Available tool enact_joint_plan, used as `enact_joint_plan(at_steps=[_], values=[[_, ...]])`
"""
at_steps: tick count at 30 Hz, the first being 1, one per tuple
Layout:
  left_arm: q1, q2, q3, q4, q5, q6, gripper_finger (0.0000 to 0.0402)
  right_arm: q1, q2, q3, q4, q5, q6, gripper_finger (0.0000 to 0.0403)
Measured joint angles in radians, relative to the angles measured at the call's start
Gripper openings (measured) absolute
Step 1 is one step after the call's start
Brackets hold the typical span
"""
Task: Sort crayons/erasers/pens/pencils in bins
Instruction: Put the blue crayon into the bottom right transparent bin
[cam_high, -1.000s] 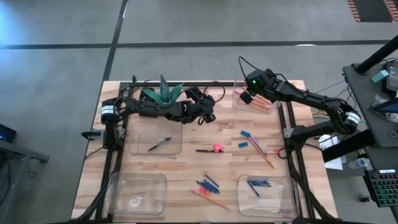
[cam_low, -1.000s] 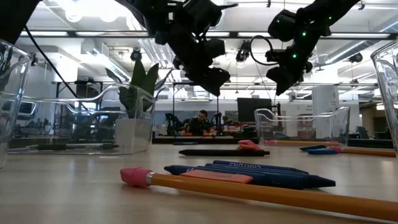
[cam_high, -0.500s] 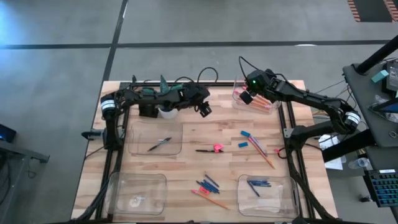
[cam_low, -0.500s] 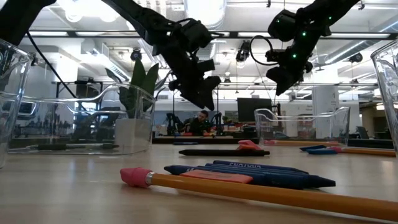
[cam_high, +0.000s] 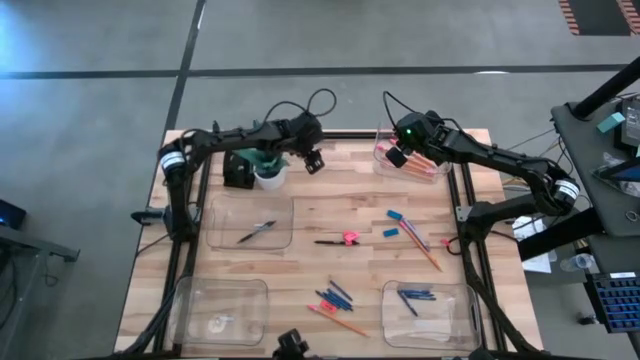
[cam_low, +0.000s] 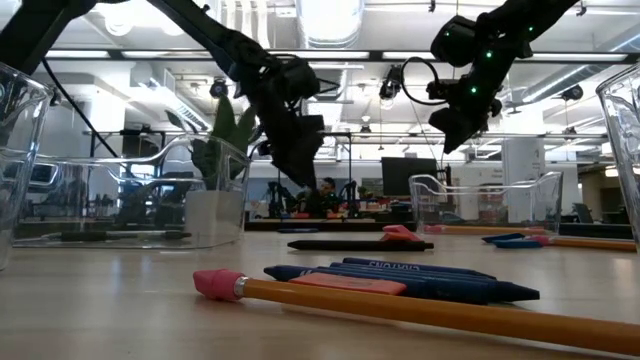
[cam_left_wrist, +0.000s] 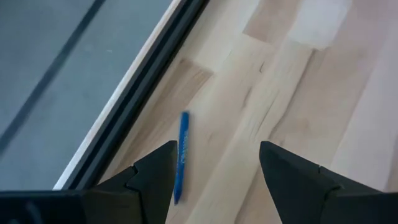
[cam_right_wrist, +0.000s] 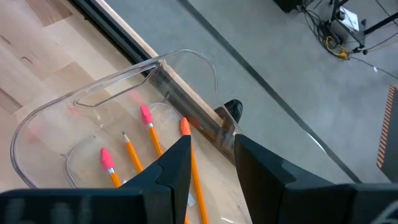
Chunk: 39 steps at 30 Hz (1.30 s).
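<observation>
My left gripper (cam_high: 313, 160) hangs open above the table's far edge, just right of the potted plant (cam_high: 256, 166), tilted downward. A short blue stick (cam_left_wrist: 181, 155) lies on the wood just ahead of its fingers, beside the black edge rail. My right gripper (cam_high: 397, 155) hovers over the far right bin (cam_high: 412, 166), fingers a little apart with nothing between them. Three pencils (cam_right_wrist: 130, 152) with pink ends lie in that bin. Loose on the table are a black pen (cam_high: 332, 241), blue erasers (cam_high: 394, 215), blue sticks (cam_high: 335, 296) and pencils (cam_high: 338, 321).
Three more clear bins stand on the table: one at the middle left (cam_high: 250, 221) with a dark pen inside, one at the near left (cam_high: 220, 308), and one at the near right (cam_high: 428, 305) with blue sticks. Bare wood lies between the bins.
My left gripper has swung from over the table's middle toward the far edge and a little leftward, staying right of the plant and turning as it went. It has stayed open. My right arm has kept still.
</observation>
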Motion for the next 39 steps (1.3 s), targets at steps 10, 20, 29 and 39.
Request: enact_joint_plan(at_steps=[10, 20, 29, 39], values=[[0.048, 0.012, -0.01, -0.014, 0.045, -0.064, 0.0215, 0.0, 0.0, 0.0, 0.0, 0.0, 0.0, 0.0114], [0.052, 0.053, -0.01, -0.009, 0.044, -0.031, 0.0215, 0.0, 0.0, 0.0, 0.0, 0.0, 0.002, 0.0114], [0.068, 0.111, -0.001, 0.045, 0.034, -0.02, 0.0215, 0.0, 0.0, 0.0, 0.0, 0.0, 0.003, 0.0114], [0.082, 0.153, 0.009, 0.062, -0.076, -0.077, 0.0215, 0.0, 0.0, 0.0, 0.001, 0.0, 0.0, 0.0114]])
